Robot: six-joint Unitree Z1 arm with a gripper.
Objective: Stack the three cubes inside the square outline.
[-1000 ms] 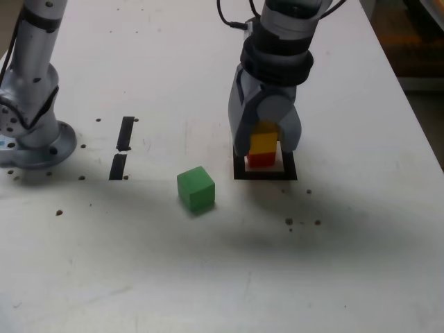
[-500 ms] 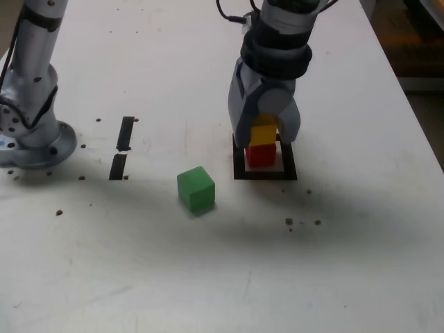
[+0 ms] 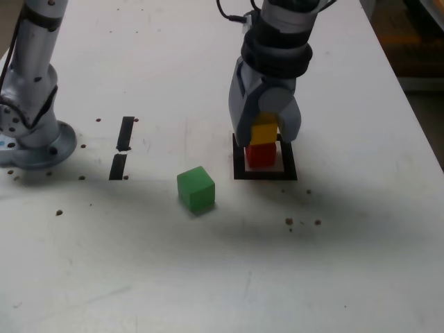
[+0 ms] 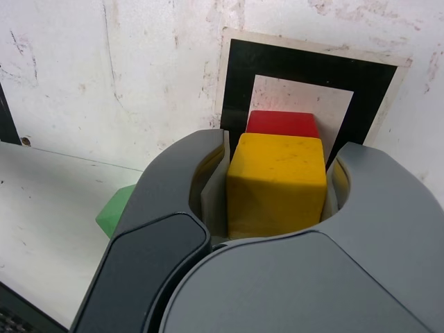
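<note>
Now, step: yellow cube (image 3: pixel 263 133) sits on red cube (image 3: pixel 261 155) inside the square outline (image 3: pixel 241 172).
Gripper (image 3: pixel 265 136): jaws straddle yellow; grip unclear.
Next: green cube (image 3: pixel 195 188) (lying nearby).

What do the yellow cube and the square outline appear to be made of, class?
Yellow cube: probably painted wood or foam; matte, faintly speckled faces, softened edges. Square outline: looks like printed paper or card; flat, black border on white, pale margin showing at its edge.

A scuffed white table (image 3: pixel 159 270) fills the exterior view, dim floor (image 3: pixel 423 104) beyond its right edge.
</note>
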